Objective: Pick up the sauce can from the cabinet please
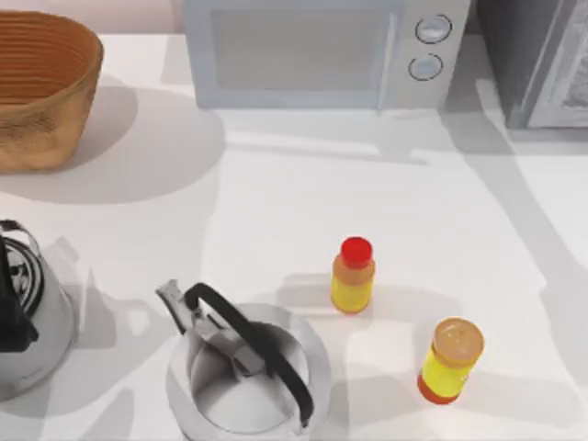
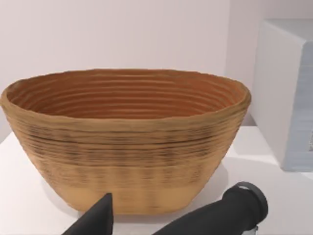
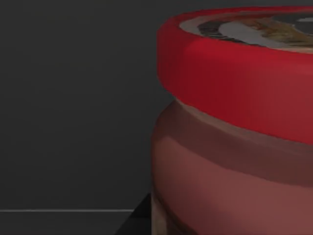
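The sauce can [image 3: 234, 147] stands very close in the right wrist view: a fat reddish jar under a wide red lid with a dark-and-white mark on top. Behind it is the dark inside wall of the cabinet [image 3: 73, 98], so my right arm is reaching into it. A dark wedge [image 3: 139, 220] shows by the can's base, and I cannot make out what it is. In the top view the cabinet [image 1: 537, 55] is the grey box at the back right. My left arm is parked at the near left; a dark fingertip [image 2: 100, 215] pokes into its wrist view.
A woven basket [image 1: 41, 87] sits at the back left and a light microwave [image 1: 322, 50] at the back middle. Two kettles [image 1: 243, 372] [image 1: 28, 312] stand near the front. A red-capped yellow bottle [image 1: 353, 276] and a tan-capped one [image 1: 450, 360] stand right of them.
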